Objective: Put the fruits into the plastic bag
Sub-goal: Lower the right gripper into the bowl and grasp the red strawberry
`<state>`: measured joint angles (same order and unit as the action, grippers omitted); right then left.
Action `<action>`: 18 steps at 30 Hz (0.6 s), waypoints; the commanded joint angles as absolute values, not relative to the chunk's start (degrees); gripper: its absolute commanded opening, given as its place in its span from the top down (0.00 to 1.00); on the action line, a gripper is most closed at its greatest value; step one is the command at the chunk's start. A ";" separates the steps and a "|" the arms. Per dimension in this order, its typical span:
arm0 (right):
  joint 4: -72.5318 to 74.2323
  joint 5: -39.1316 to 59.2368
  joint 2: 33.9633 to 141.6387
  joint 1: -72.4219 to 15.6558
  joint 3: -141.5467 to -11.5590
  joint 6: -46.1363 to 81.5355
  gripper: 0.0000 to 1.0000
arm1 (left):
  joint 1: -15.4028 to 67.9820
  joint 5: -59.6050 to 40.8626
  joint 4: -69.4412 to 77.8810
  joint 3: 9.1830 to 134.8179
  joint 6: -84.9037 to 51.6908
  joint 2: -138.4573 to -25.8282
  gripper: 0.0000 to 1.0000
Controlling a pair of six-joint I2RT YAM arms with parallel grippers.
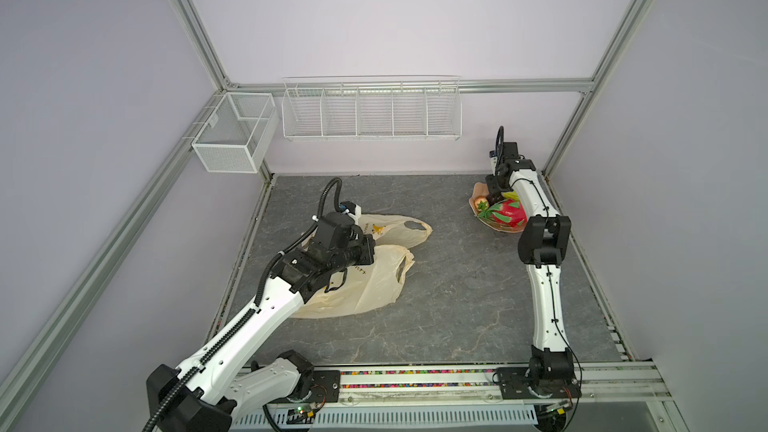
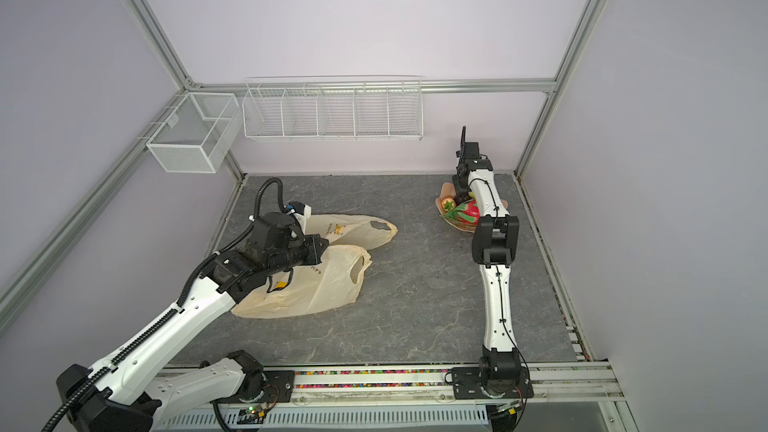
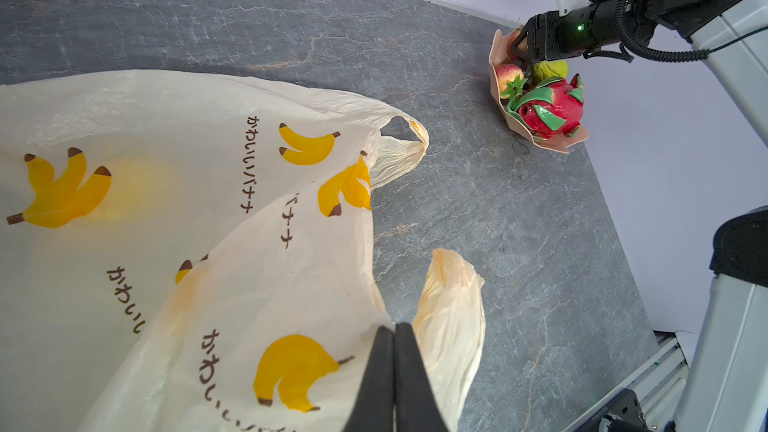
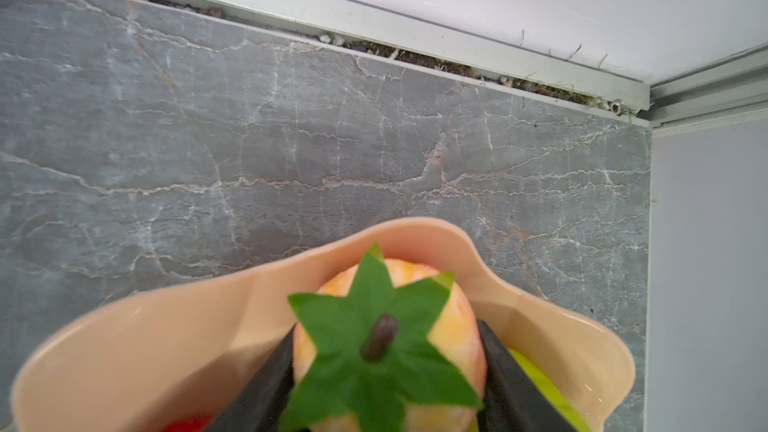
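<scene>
Left gripper (image 3: 394, 328): fingers pressed together, pinching the upper sheet of the plastic bag (image 3: 166, 160) at its mouth, just beside one cut-out handle.
Plastic bag: lies on the left half of the grey table (image 1: 457, 284) in both top views, with its two handles pointing toward the middle. The sheet is cream, printed with yellow bananas and brown text.
Right gripper (image 4: 384, 351): lowered into the peach bowl (image 4: 166, 326), one finger against each flank of the peach-yellow fruit (image 4: 453, 334). It appears to clamp the fruit, though the close view is blurred.
Peach-yellow fruit: inside the bowl, near the rim, with its green star leaf facing the wrist camera.
Dragon fruit (image 3: 552, 112): in the bowl, red with green scales.
Green lumpy fruit (image 3: 548, 69): in the bowl, just beside the dragon fruit.
Bowl position: far right corner of the table, well apart from the bag.
</scene>
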<state>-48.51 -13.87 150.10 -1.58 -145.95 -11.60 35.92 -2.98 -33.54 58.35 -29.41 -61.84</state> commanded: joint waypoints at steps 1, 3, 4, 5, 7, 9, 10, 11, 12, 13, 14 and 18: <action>-48.38 -13.99 150.66 -1.14 -146.95 -11.35 0.46 | 36.04 -2.54 -33.92 60.29 -29.45 -62.06 1.00; -48.51 -13.89 150.23 -1.14 -146.94 -11.00 0.50 | 36.04 -2.60 -33.95 60.29 -29.29 -61.96 1.00; -48.51 -13.91 149.97 -1.14 -146.80 -10.84 0.53 | 36.04 -2.61 -33.94 60.29 -29.22 -61.83 1.00; -48.45 -14.05 149.65 -1.14 -146.81 -10.65 0.55 | 36.04 -2.61 -34.01 60.29 -29.27 -61.70 1.00; -48.43 -14.03 148.79 -1.15 -146.42 -9.69 0.56 | 36.04 -2.57 -33.93 60.10 -29.27 -61.52 1.00; -47.48 -13.27 147.33 -1.21 -144.75 -8.68 0.56 | 36.04 -2.83 -33.47 59.45 -29.32 -61.12 1.00; -46.85 -12.94 146.36 -1.23 -143.69 -8.37 0.57 | 36.04 -3.11 -33.24 59.12 -29.50 -60.98 1.00; -46.37 -12.83 145.38 -1.32 -142.59 -8.14 0.57 | 36.04 -3.26 -33.09 58.98 -29.52 -60.79 1.00; -45.89 -12.87 144.39 -1.40 -141.66 -8.09 0.58 | 36.04 -3.40 -33.07 58.89 -29.53 -60.69 1.00; -45.36 -12.95 143.31 -1.46 -140.59 -8.02 0.58 | 36.04 -3.28 -33.05 58.80 -29.53 -60.41 1.00; -44.89 -13.15 142.29 -1.50 -139.74 -7.85 0.59 | 36.04 -3.24 -32.98 58.67 -29.53 -60.19 1.00; -44.34 -12.29 139.06 -1.58 -138.25 -7.07 0.61 | 36.05 -3.16 -32.60 58.05 -29.51 -59.14 1.00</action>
<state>-46.09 -13.61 144.57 -1.58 -139.09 -8.29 35.92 -3.03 -33.41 58.33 -29.41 -60.58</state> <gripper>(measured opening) 0.555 0.047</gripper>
